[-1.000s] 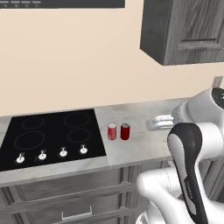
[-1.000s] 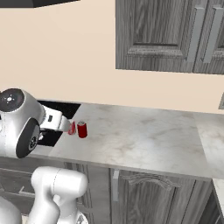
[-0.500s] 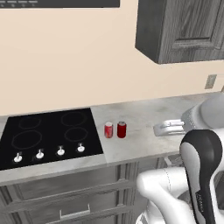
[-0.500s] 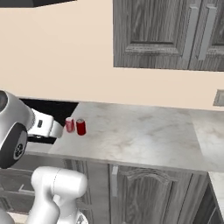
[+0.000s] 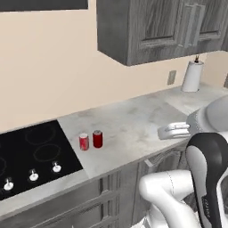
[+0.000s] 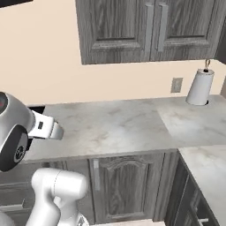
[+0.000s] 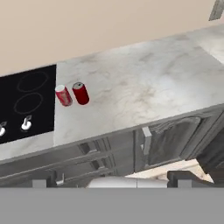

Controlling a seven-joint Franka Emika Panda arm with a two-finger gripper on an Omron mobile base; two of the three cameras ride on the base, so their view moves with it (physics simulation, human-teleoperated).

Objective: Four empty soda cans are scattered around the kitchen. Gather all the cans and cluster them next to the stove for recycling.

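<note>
Already two soda cans [image 5: 91, 140] stand upright about midway between the counter's [image 5: 133, 129] front and back edges beside the stove [image 5: 31, 156]; light, thin-walled, slippery, best pinched mid-body by the empty, wide-open gripper [image 7: 111, 179].

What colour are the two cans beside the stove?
Red cans with silver tops, clearest in the left base view.

A broad stretch of grey marble counter [image 5: 133, 120] is left bare between the two soda cans [image 5: 90, 140] and the paper towel roll [image 5: 193, 75] in the far corner. The cans are stood upright just beside each other at the right edge of the stove [image 5: 31, 156], so passage there is narrowed. Headroom above the counter's back half is limited by the wall cabinets [image 5: 151, 26].
</note>
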